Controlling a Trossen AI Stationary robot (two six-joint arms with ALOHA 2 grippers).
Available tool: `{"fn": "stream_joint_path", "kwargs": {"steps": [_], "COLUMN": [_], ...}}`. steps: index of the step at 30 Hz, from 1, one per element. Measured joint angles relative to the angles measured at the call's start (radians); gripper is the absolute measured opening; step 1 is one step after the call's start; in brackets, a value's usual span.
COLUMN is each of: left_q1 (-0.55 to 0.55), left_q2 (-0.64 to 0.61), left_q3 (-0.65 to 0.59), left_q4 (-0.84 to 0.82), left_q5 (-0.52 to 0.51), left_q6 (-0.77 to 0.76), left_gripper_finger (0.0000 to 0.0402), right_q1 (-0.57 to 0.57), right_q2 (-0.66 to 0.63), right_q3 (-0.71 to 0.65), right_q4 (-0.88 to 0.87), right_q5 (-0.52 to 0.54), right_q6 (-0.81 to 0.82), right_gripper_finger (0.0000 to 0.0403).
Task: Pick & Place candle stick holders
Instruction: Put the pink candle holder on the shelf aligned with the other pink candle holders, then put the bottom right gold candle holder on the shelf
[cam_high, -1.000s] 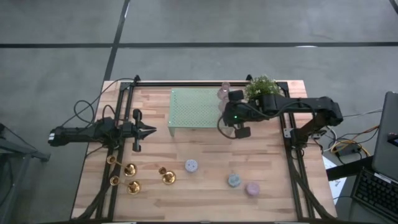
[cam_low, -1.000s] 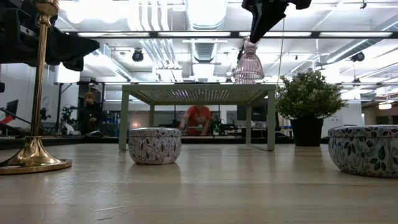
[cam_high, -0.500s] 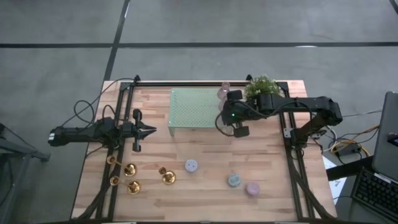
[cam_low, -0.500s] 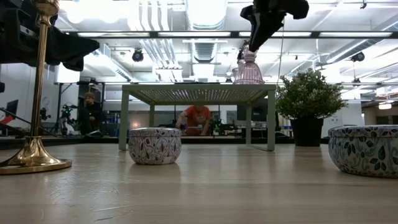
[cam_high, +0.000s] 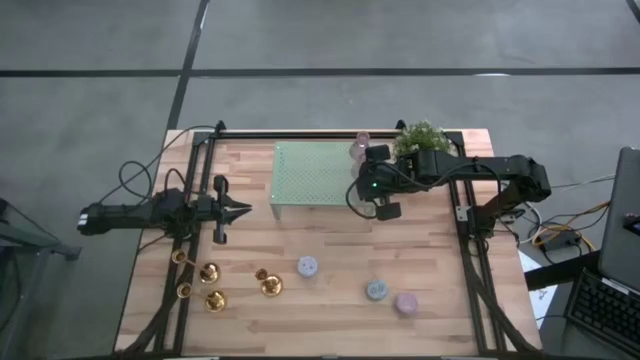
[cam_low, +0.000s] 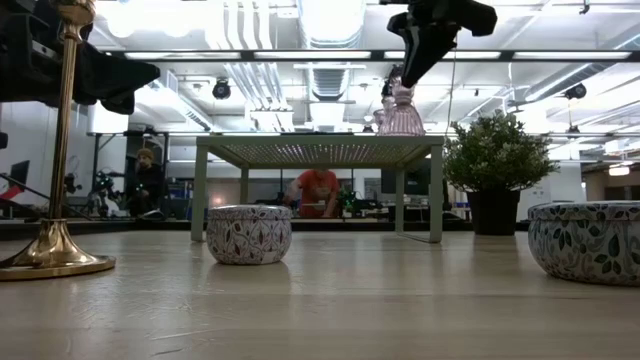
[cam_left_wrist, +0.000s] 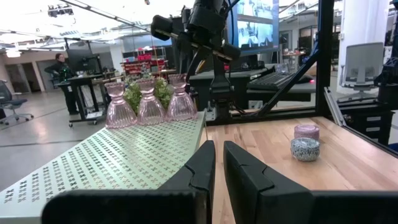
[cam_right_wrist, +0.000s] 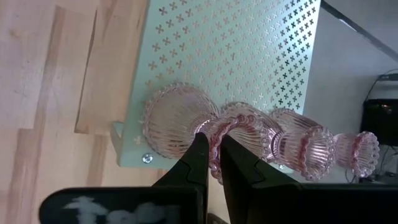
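The pink glass holder has come down onto the green shelf corner since a second ago – the right gripper, closed on its top rim, should open gently, rise straight – left gripper waits nearly closed, empty.

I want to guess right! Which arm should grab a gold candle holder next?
Left. The left gripper holds nothing and is nearer the gold holders. The right gripper is busy pinching a pink glass holder on the green shelf.
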Motion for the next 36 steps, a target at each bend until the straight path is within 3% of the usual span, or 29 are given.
{"fn": "stream_joint_path", "kwargs": {"steps": [23, 36], "left_q1": [0.0, 0.0], "left_q2": [0.0, 0.0], "left_q3": [0.0, 0.0], "left_q4": [0.0, 0.0], "left_q5": [0.0, 0.0], "left_q6": [0.0, 0.0], "left_gripper_finger": [0.0037, 0.0037], "right_q1": [0.003, 0.016], "right_q2": [0.001, -0.026], "right_q3": [-0.006, -0.006], "right_q4": [0.034, 0.036], "right_q5": [-0.007, 0.047], "right_q6": [-0.011, -0.01], "right_gripper_finger": [0.0095, 0.0123]}}
